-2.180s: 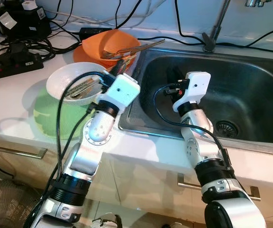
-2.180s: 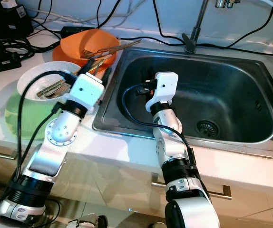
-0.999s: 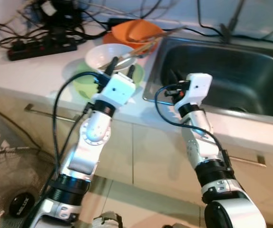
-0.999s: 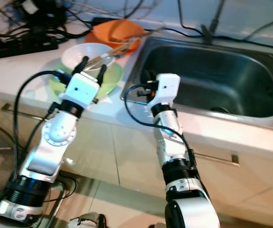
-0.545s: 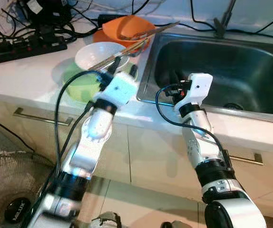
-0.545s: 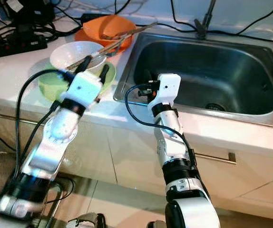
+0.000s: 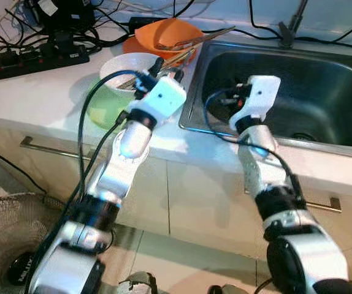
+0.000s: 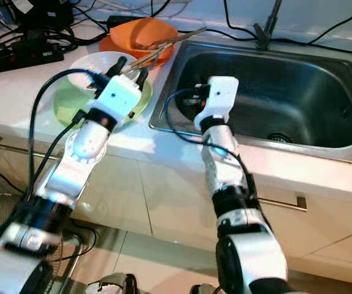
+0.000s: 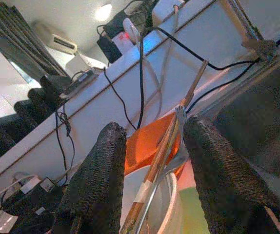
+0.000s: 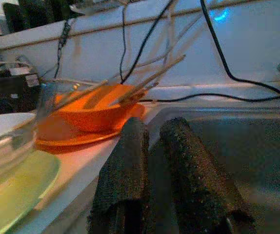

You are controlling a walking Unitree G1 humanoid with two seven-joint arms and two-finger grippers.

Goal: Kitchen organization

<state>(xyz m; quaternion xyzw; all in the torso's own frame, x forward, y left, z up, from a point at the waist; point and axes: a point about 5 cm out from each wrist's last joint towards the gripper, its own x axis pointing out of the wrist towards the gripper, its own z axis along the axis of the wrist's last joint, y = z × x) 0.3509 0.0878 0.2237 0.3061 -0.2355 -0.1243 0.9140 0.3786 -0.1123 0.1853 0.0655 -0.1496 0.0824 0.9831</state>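
Observation:
A white bowl [image 7: 124,66] holding chopsticks and a spoon sits on a green plate [image 7: 102,107] on the white counter. Behind it is an orange bowl [image 7: 164,35] with chopsticks and a fork [image 7: 191,41] sticking out. My left gripper [image 7: 167,68] hovers at the white bowl's right rim, open. In the left wrist view the left gripper [image 9: 154,127] frames the utensil handles [image 9: 167,146], which lie beyond its fingertips. My right gripper [image 10: 155,126] is shut and empty, held over the left part of the steel sink [image 7: 305,79].
A black power strip [image 7: 41,58] and tangled cables lie at the counter's back left. The tap base [image 7: 289,27] stands behind the sink. Cabinet handles [image 7: 47,150] run below the counter edge, and a floor fan [image 7: 10,245] stands low on the left.
My left gripper has moved forward over the green plate to the white bowl's right rim. The right gripper has moved forward over the sink. The camera has shifted slightly.

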